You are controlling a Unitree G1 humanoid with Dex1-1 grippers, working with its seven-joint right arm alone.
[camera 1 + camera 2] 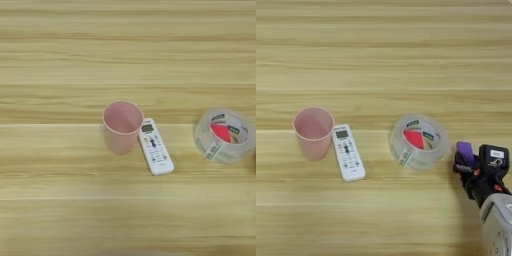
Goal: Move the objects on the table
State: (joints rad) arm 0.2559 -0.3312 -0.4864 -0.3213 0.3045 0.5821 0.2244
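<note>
- You have a light yellowish wooden surface filling both views, its grain and plank lines running side to side.
- Your pink plastic cup stands upright at the left of the group, mouth open toward the camera, nothing showing inside it.
- Just to the cup's right lies the slim white remote, flat on the surface, its small screen at the far end and its near end angled slightly to the right. It sits right against the cup's side; you cannot tell from here whether the two touch.
- The clear tape roll lies further right, apart from the remote, and a red patch shows inside its open core.
- Your right pincer shows only in the right eye view, at the lower right, with the silver forearm coming in from the bottom right corner.
- The small purple block is at the pincer's tip, to the right of the tape roll and close to it.
- The black fingers are clamped on the block's near end, its far end sticking out toward the top of the picture.
- Whether the block rests on the surface or is lifted off it, you cannot tell.
</note>
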